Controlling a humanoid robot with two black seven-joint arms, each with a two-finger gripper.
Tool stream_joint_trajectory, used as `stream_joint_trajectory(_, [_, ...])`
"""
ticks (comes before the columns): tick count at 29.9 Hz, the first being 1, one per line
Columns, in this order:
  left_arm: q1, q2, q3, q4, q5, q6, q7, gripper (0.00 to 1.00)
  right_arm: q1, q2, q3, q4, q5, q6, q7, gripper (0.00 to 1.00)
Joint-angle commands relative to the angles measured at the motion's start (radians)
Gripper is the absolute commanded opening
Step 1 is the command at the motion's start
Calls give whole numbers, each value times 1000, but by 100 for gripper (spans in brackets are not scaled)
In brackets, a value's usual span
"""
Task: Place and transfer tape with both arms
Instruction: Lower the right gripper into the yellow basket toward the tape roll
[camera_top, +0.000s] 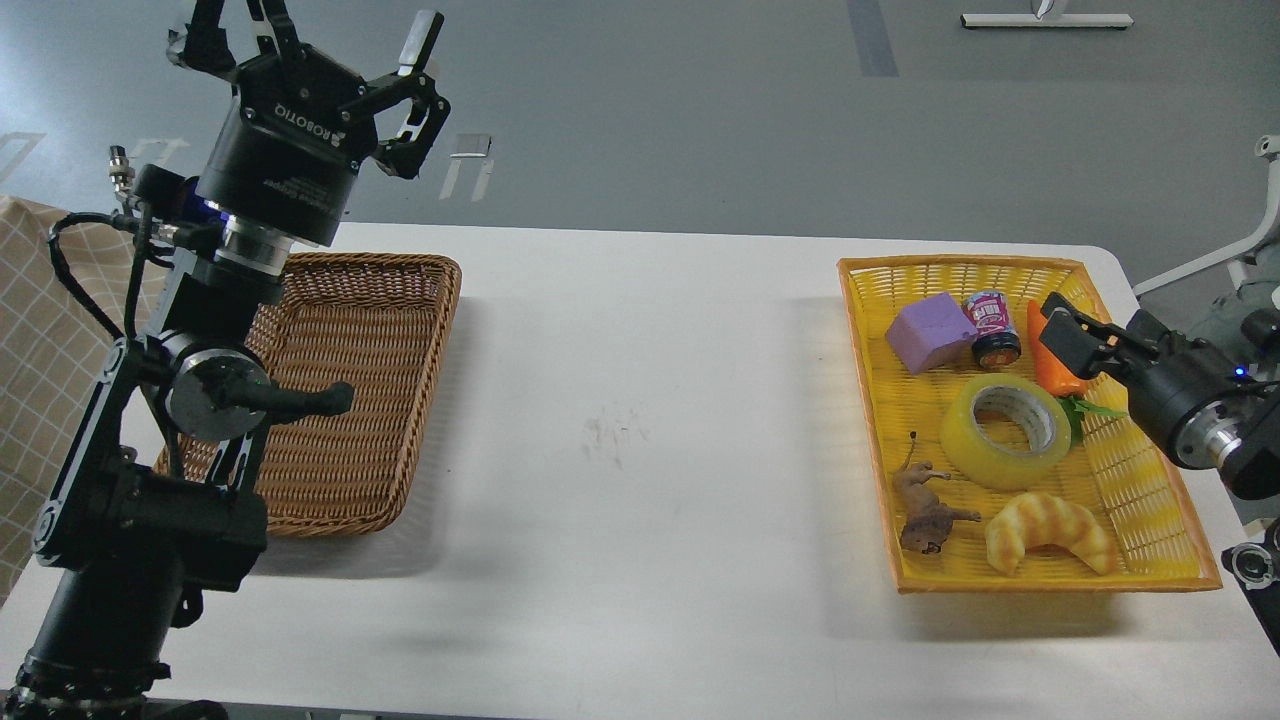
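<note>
The tape (1005, 431), a translucent yellow roll with a grey-white core, lies flat in the middle of the yellow basket (1050, 584) on the right of the table. My right gripper (1063, 338) comes in low from the right edge and hovers over the basket's far right part, just right of and beyond the tape and apart from it. It is seen side-on, so its two fingers cannot be told apart. My left gripper (312, 42) is raised high at the upper left, above the brown wicker basket (352, 400), open and empty.
The yellow basket also holds a purple block (930, 333), a small can (991, 327), a toy carrot (1052, 374) partly behind my right gripper, a toy animal (925, 512) and a croissant toy (1048, 534). A checked cloth (40, 330) lies at the left.
</note>
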Motion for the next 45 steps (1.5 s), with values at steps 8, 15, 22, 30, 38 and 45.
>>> stream_joint_trajectory(8, [1,-1,0,2,1,-6,-3,98,0,-36,-81,-88,-35,0,66,94])
stream_joint_trajectory(15, [1,0,-1,2,-1,-6,-3,98,10,-46,-118,-141,-35,0,79,94])
stream_joint_trajectory(22, [-2,0,0,3,-1,-6,-3,98,10,-48,-121,-195,-35,-3,115,94])
stream_joint_trajectory(30, [0,-1,0,3,-1,-1,-3,98,8,-46,-124,-244,-35,-8,136,92])
stream_joint_trajectory(38, [1,-6,-1,9,-2,0,-5,98,13,-25,-126,-262,-35,-11,136,92])
stream_joint_trajectory(45, [1,-9,-1,11,-2,0,-6,98,14,-11,-126,-261,-35,-3,136,92])
